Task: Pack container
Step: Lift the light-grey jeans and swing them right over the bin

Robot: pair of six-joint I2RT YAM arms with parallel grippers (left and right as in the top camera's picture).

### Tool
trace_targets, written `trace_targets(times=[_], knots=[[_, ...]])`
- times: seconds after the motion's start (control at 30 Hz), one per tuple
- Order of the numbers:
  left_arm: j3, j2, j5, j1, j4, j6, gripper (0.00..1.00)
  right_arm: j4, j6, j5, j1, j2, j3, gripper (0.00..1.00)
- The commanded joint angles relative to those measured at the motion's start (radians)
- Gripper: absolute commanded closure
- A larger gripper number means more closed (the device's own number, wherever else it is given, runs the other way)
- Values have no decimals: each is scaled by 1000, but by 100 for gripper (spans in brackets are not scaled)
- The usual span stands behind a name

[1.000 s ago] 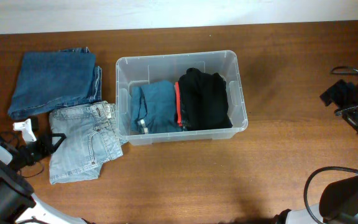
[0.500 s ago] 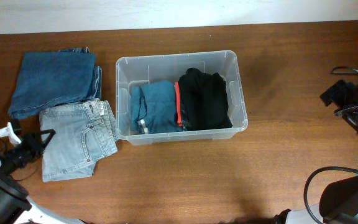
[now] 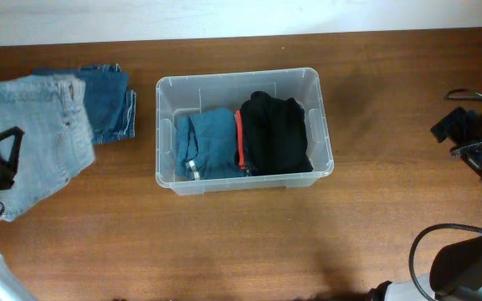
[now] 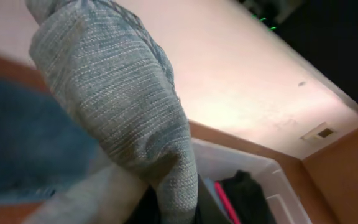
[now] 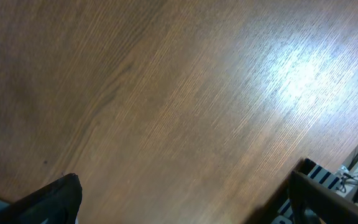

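Left jaws: hidden under cloth in the wrist view. The light denim jeans (image 4: 123, 112) hang from the left gripper (image 3: 1, 157) and, overhead, look raised off the bench, so the jaws are judged clamped on that garment.

Right jaws: apart, with nothing between them. The right gripper (image 5: 185, 177) is over bare bench (image 5: 166, 81) at the far right, well apart from the work.

The container (image 3: 241, 77) sits mid-bench, upright and open-topped. Inside it are a folded teal garment (image 3: 207, 144) on the left and a black garment (image 3: 274, 134) on the right, side by side, with a red edge between them.

The dark blue jeans (image 3: 109, 102) lie on the bench left of the container, partly overlapped by the lifted pair.

Progress: two items packed, one in hand but not yet over the container, one untouched. Judged roughly half complete.
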Motion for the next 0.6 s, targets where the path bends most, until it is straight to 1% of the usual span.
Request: trace_targets(times=[0.0, 0.03, 0.13, 0.2, 0.23, 0.3, 0.37, 0.4, 0.47, 0.57], knots=[[26, -163, 82, -29, 26, -82, 99, 0, 9, 6, -5, -13, -3, 2], [26, -193, 82, -43, 35, -87, 99, 0, 9, 6, -5, -13, -3, 2], [26, -254, 80, -84, 72, -153, 99, 0, 9, 6, -5, -13, -3, 2], [26, -283, 80, -129, 107, -191, 99, 0, 9, 6, -5, -13, -3, 2], [26, -293, 75, -174, 127, -206, 99, 0, 9, 6, -5, -13, -3, 2], [26, -296, 51, -228, 133, -225, 99, 0, 9, 6, -5, -13, -3, 1], [26, -295, 20, -312, 133, -233, 99, 0, 9, 6, -5, -13, -3, 2], [26, -290, -18, -377, 134, -240, 99, 0, 9, 6, -5, -13, -3, 2], [26, -282, -73, -459, 140, -240, 99, 0, 9, 6, -5, -13, -3, 2], [26, -257, -177, -604, 188, -286, 99, 0, 9, 6, -5, -13, -3, 2]])
